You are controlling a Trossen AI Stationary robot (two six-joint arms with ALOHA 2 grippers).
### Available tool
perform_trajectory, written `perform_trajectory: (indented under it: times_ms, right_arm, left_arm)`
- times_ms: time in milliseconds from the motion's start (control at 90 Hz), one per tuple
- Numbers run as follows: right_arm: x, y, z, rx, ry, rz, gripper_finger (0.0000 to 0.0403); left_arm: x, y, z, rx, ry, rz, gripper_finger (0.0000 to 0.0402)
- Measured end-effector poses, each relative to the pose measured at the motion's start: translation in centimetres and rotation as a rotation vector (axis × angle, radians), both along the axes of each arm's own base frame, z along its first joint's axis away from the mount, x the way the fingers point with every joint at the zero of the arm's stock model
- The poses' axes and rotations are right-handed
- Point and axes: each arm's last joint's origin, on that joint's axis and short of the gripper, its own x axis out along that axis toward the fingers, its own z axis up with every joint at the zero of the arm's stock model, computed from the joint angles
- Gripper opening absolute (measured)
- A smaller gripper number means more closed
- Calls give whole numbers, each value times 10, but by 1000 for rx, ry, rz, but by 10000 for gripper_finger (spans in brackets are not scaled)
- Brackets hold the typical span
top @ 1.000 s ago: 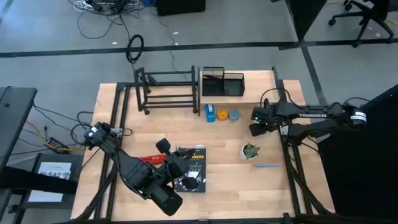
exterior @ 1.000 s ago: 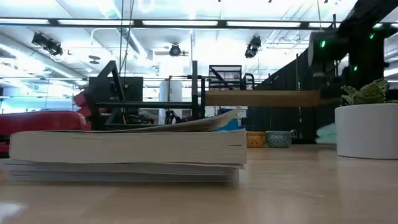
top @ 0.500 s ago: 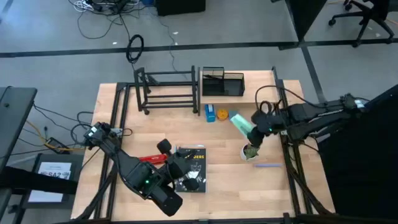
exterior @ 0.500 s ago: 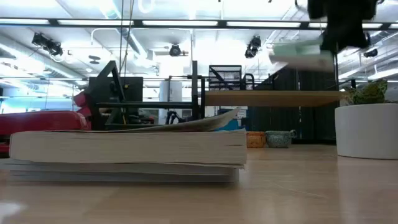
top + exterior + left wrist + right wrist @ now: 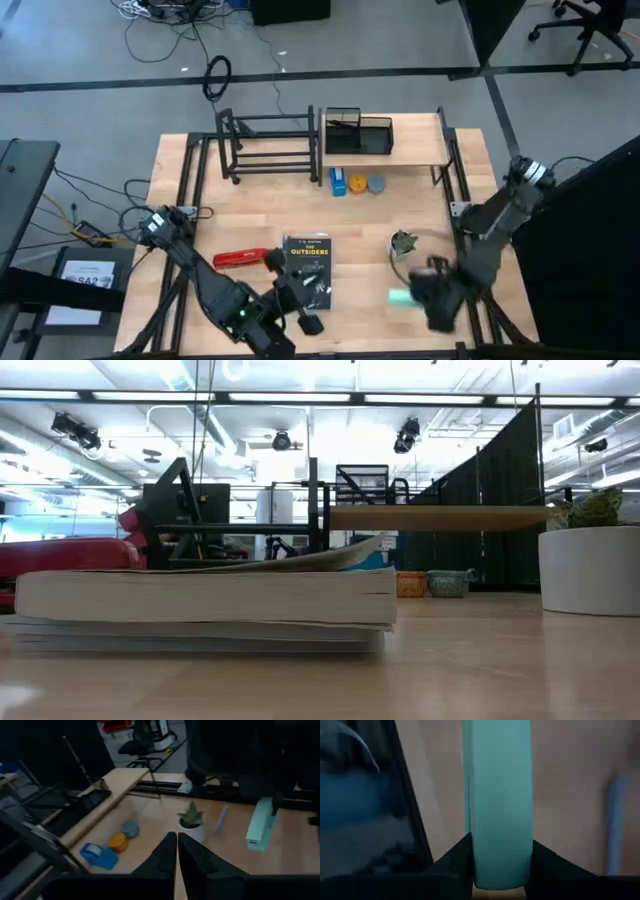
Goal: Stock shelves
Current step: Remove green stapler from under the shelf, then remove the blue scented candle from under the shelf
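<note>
Table carries two shelves along its far edge: black tube rack at far left, and the plank shelf on thin legs at far right, with a mesh organizer on the plank. Under the plank's front edge sit a blue tape dispenser and two small round items. Book lies near-centre, red stapler just left of it, potted plant to its right. Right gripper is at the near right corner, well apart from both shelves, jaws clamped on a mint-green stapler; whether it touches the table cannot be told. Left gripper hangs near the book, jaws together, holding nothing. Judgement: the green stapler is mid-carry and far from any shelf. To do it well, lift clear of the plant, travel toward the plank, keep the stapler level, lower onto a bare stretch beside the organizer, release only once it rests flat.
</note>
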Motion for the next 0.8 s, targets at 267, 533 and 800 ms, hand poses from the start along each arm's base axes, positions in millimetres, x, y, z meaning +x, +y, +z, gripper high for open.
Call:
perform_trajectory:
  times_ms: [267,533,800]
  right_arm:
    - [-43,38,-32,-84,131,87,97]
    - [-48,39,-46,-189,157,99,140]
    - [-34,32,-34,-140,203,71,218]
  left_arm:
    - [1,-16,-7,19,7,-49,0]
    - [5,-19,-1,43,-6,-79,0]
    - [5,-19,-2,37,-4,-85,0]
